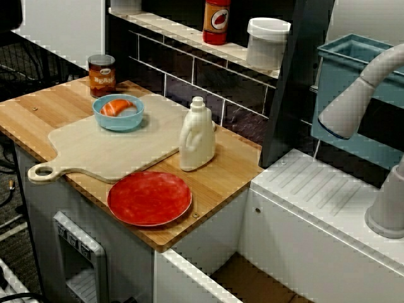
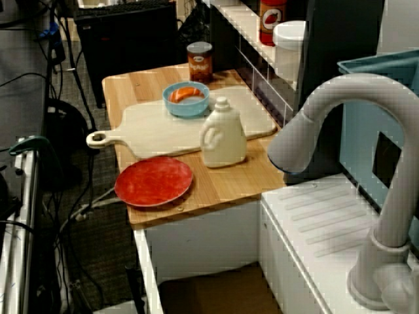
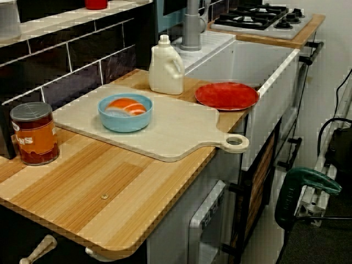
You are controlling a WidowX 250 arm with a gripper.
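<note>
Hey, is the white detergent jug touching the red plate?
Apart. The low side view shows a strip of bare wooden counter between the white detergent jug and the red plate.

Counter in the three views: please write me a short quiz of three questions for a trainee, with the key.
1. True or false: the bowl stands on the board.
2. The plate is: A) blue B) red C) white.
3. Fill in: the labelled ___ stands on the counter, off the board.
Key: 1 true; 2 B; 3 can.
</note>
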